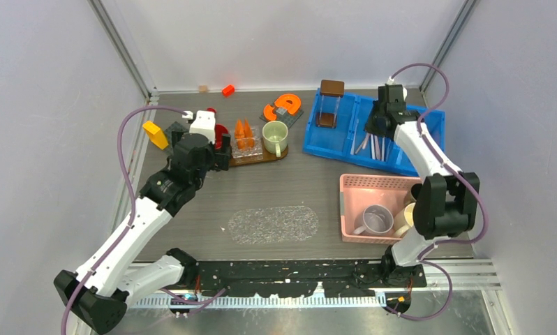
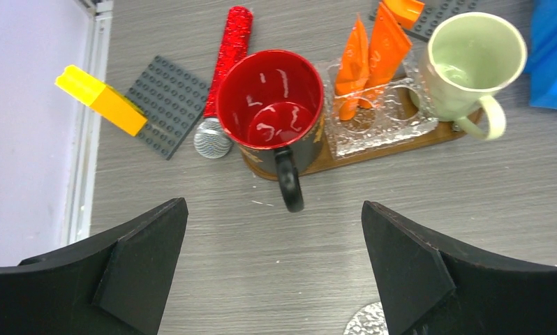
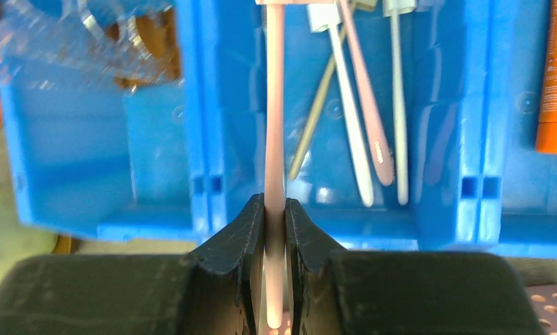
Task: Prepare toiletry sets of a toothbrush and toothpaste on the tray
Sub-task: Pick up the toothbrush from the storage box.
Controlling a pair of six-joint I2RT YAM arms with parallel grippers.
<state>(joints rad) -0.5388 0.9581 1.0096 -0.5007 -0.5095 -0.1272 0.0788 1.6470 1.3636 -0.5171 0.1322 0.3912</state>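
1. Toothbrush [image 3: 275,105], pale pink, is clenched in the right jaws over a blue bin [image 3: 157,174].
2. More brushes [image 3: 363,105] lie loose in the bin's middle compartment.
3. Orange toothpaste [image 2: 384,49] tubes stand in a glass holder [image 2: 373,129] on the tray [image 2: 408,144], between a red mug [image 2: 269,98] and a green mug [image 2: 471,63].
4. Left jaws hang released, wide apart, above the bench [image 2: 401,244] near the red mug.
5. Lettering on an orange tube [image 3: 556,77] in the bin's right-hand compartment is too blurred to read.
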